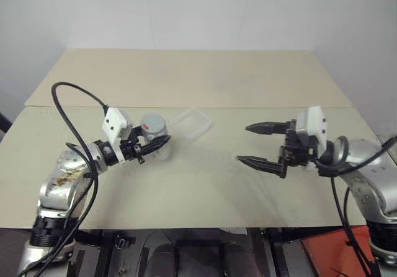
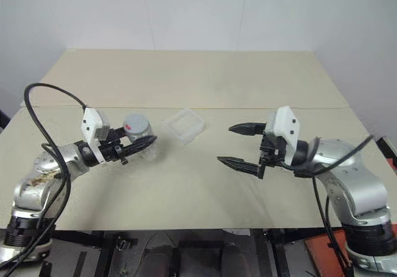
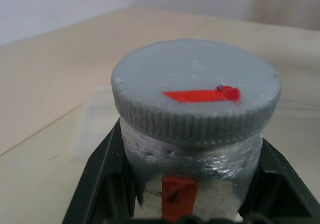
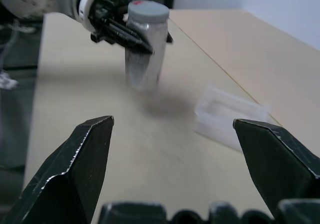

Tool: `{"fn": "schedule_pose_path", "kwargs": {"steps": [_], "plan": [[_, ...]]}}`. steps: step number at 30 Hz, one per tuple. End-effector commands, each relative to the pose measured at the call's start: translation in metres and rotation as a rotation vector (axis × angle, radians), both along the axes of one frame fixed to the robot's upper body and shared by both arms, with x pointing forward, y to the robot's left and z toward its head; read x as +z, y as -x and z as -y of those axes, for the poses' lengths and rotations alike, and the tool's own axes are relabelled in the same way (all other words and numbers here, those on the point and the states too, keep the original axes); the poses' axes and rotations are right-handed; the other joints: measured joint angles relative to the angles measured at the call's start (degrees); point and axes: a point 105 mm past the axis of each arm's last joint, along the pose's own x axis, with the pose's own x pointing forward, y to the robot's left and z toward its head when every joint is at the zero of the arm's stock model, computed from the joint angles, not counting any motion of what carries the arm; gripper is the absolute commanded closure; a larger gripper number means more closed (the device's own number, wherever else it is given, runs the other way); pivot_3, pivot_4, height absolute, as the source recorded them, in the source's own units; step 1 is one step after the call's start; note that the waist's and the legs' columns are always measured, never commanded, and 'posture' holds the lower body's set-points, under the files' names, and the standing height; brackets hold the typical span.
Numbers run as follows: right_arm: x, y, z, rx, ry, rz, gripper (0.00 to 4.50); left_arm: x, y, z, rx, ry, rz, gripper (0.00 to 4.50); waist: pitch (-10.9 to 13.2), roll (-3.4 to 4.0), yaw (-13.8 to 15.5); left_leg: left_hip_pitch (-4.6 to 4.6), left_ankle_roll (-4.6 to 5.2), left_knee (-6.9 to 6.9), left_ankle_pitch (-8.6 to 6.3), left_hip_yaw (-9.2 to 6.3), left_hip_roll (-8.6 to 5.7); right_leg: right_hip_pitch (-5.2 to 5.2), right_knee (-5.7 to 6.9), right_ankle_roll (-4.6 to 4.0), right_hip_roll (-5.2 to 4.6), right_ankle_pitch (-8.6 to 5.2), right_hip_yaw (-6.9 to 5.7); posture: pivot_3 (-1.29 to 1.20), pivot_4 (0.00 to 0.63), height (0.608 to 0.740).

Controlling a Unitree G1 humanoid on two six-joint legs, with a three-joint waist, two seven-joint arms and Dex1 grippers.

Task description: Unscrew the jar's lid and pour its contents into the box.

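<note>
My left gripper [image 1: 162, 142] is shut on the jar [image 1: 155, 139] and holds it upright just above the table's left side. In the left wrist view its fingers [image 3: 102, 184] clamp the jar's wrapped body [image 3: 192, 169] from both sides. The grey lid [image 3: 195, 98], with a red mark, sits closed on the jar. The contents are hidden inside. The clear box [image 1: 191, 124] lies on the table just right of the jar. My right gripper [image 1: 243, 144] hangs open over the table's right side, pointing at the jar [image 4: 146, 53], well apart from it.
The beige table [image 1: 186, 190] has a seam running across it behind the box. A white wall stands beyond its far edge. A red object [image 1: 329, 252] lies on the floor below the table's front right corner.
</note>
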Motion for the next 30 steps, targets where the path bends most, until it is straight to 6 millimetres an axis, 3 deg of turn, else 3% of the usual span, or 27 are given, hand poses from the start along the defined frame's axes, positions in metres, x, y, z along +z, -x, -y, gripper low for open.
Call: {"fn": "schedule_pose_path", "kwargs": {"steps": [1, 7, 12, 26, 30], "plan": [[0.013, 0.004, -0.023, 0.064, -0.027, 0.02, 0.0, 0.01, 0.008, 0.023, -0.209, -0.007, 0.032, 2.44, 0.0, 0.0, 0.06, 0.0, 0.0, 0.01, 0.0, -0.01, 0.01, 0.0, 0.0, 0.0, 0.02, 0.0, -0.01, 0.0, 0.15, 0.74], [0.026, -0.006, -0.054, 0.062, -0.047, 0.031, 0.0, 0.01, 0.004, 0.054, -0.372, -0.006, 0.066, 2.44, 0.0, 0.0, -0.13, -0.14, 0.01, 0.03, 0.0, -0.01, -0.01, -0.09, -0.01, 0.0, 0.01, 0.0, -0.01, 0.0, 0.15, 0.74], [0.031, -0.008, -0.064, 0.065, -0.046, 0.043, 0.0, 0.011, 0.0, 0.067, -0.438, 0.0, 0.077, 2.44, 0.0, 0.0, -0.17, -0.16, 0.01, 0.04, 0.01, -0.02, -0.01, -0.1, 0.01, 0.0, 0.01, 0.0, -0.03, 0.0, 0.15, 0.74], [0.024, -0.014, -0.07, 0.048, 0.008, 0.029, 0.0, 0.01, -0.003, 0.072, -0.464, 0.002, 0.089, 2.44, 0.0, 0.0, -0.34, -0.19, 0.02, 0.06, 0.01, -0.05, 0.0, -0.13, 0.03, 0.0, 0.02, 0.01, -0.04, 0.0, 0.15, 0.74], [0.022, -0.017, -0.071, 0.052, 0.016, 0.03, 0.9, 0.011, -0.004, 0.07, -0.459, -0.002, 0.092, 2.44, 0.0, 0.0, -0.35, -0.19, 0.02, 0.05, 0.01, -0.06, 0.0, -0.14, 0.02, 0.0, 0.02, 0.01, -0.04, 0.0, 0.15, 0.74]]}}
